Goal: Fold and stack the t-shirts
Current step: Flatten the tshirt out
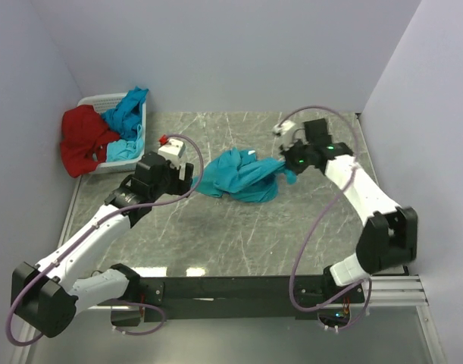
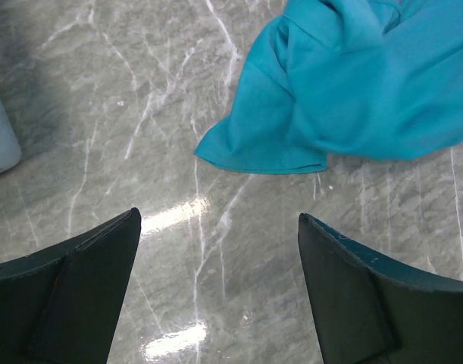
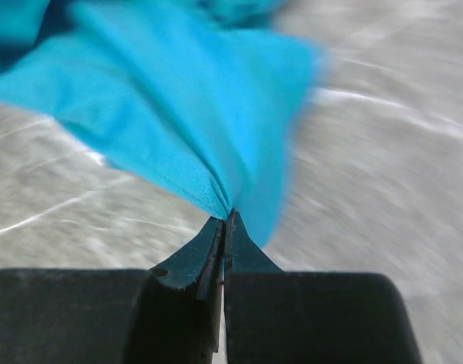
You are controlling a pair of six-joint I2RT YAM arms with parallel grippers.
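Table (image 1: 239, 235): grey stone pattern with white veins, walled on three sides, glossy under the lamps.

Left arm (image 1: 87, 243): white and black, reaching from the near left corner toward mid-table.

Right arm (image 1: 367, 205): white and black, bent up the right side and turned inward.

Turquoise t-shirt (image 1: 239, 176): crumpled in a loose heap at mid-table between the two arms, unfolded; one edge drawn out to the right and lifted. Seen from the left wrist (image 2: 352, 83) as a rumpled mass with a hem corner lying flat on the table; from the right wrist (image 3: 178, 114) as a taut fan of cloth, blurred.

Basket (image 1: 95, 100): white plastic, far left corner, well apart from the heap.

Red t-shirt (image 1: 83, 140): draped over the basket's near left rim, spilling onto the table.

Turquoise shirts (image 1: 127, 114): bunched inside the basket, beside the red; number not told.

Left gripper (image 1: 192, 180) (image 2: 218, 220): jaws spread wide, empty, well above the table near the heap's left hem, not touching it.

Right gripper (image 1: 288, 163) (image 3: 226, 216): jaws pressed together, pinching a fold of the turquoise t-shirt at its right edge.
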